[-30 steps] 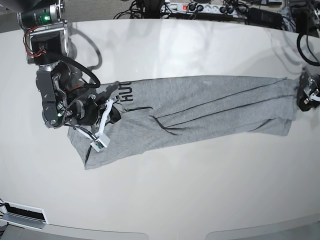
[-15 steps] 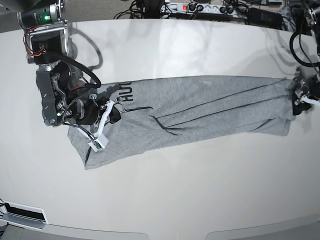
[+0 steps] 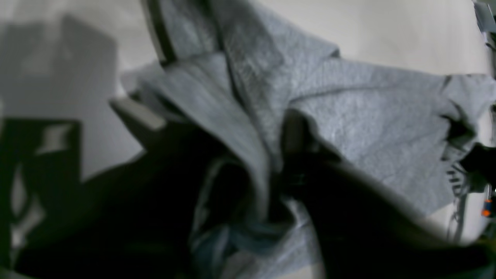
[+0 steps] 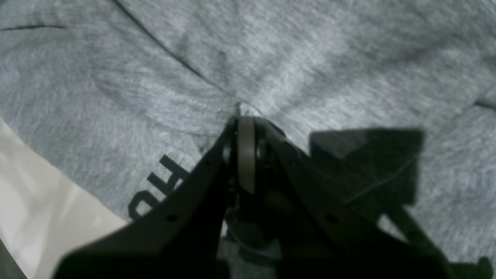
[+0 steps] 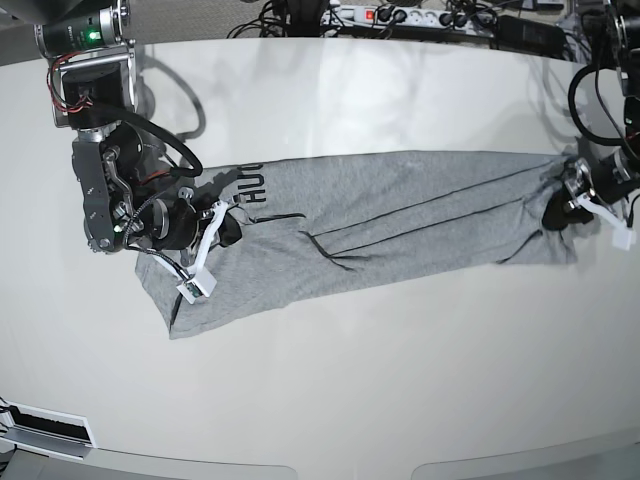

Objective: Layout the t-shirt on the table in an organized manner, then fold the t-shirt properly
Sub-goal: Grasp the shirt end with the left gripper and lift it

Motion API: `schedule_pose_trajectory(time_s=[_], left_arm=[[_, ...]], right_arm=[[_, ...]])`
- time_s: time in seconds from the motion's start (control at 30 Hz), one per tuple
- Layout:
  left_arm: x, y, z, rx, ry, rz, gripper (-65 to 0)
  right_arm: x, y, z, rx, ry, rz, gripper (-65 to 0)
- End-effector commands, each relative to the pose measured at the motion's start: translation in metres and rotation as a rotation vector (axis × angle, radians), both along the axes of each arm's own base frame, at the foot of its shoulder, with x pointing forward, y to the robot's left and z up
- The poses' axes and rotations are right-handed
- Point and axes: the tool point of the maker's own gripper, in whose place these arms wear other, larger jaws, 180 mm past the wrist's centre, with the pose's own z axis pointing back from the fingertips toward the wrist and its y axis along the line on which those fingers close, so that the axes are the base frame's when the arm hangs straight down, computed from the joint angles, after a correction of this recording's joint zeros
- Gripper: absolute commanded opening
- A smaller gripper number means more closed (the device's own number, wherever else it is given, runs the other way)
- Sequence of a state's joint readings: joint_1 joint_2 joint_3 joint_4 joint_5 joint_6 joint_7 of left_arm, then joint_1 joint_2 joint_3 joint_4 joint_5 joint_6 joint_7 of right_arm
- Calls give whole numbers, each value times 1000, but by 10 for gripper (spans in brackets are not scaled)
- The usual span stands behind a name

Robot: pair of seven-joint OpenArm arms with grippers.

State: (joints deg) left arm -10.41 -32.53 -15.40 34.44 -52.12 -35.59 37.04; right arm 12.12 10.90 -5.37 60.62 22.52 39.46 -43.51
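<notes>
The very large glossy cream-white tabletop lies beneath both claws; black cables and a power strip are seen beyond its far edge. The heather-grey knit t-shirt is stretched long between the claws, black lettering showing just beside the right claw, which is pinched closed on the fabric. The left claw is pressed into the bunched end; its blurred wrist view suggests cloth between the jaws, but a grip cannot be confirmed.
</notes>
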Motion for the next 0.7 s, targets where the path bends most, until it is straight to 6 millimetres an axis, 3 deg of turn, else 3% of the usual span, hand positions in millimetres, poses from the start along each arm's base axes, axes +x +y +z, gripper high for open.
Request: schedule_pose_trajectory(time_s=[0.0,0.13,0.47,0.57,0.67], left_arm=[[-6,4,-2,27,52,-34,-636],[2,15,8,48,57,-40,-650],[30,82,65,175,47,18,-650],[33,85,79,163,3,-7,-650],[37,69,97,63,-70,-74,-650]], right_arm=[[9,-2,7,-6,-20,-1,-650],[9,-2,7,-5,-21,-1,-650],[12,-1,11,5,-31,6,-650],[16,6,18,53,-40,-7,-650],[19,9,24,76,-56,-11,-650]])
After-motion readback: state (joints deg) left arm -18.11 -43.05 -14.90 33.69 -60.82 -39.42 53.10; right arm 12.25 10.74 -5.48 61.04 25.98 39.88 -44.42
